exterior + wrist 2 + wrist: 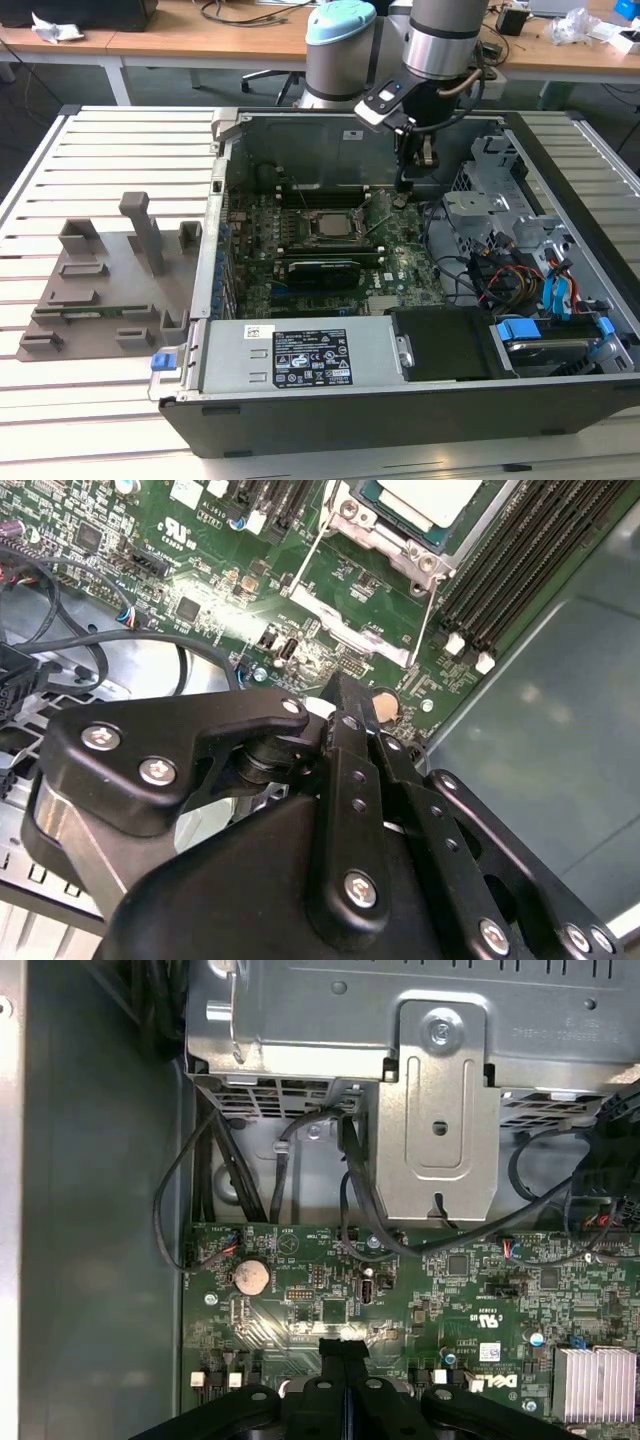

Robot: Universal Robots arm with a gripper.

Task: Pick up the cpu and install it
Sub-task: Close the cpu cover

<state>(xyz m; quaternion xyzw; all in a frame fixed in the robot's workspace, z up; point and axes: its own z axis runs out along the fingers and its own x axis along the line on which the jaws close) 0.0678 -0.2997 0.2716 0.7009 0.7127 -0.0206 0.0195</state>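
Note the cpu (328, 222) seated silver-side up in the socket (390, 538), mid-motherboard (262, 272). Move the claw (404, 195), pinched narrow and apparently empty just to the exterior view's right, slowly. Probably latch work, so steer clear of the coin cell (251, 1277).

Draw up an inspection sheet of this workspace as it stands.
Surface: slatted white table carrying the open computer case.
Job's things: cpu sits in the socket on the green board, apart from the gripper.
Clutter: grey tray with upright posts beside the case, on the exterior view's left.
Grippers: gripper inside the case above the board, jaws shut, holding nothing.
Cables: black leads along the board edge; red and blue leads near the drive bays.
Surroundings: wooden desks behind.
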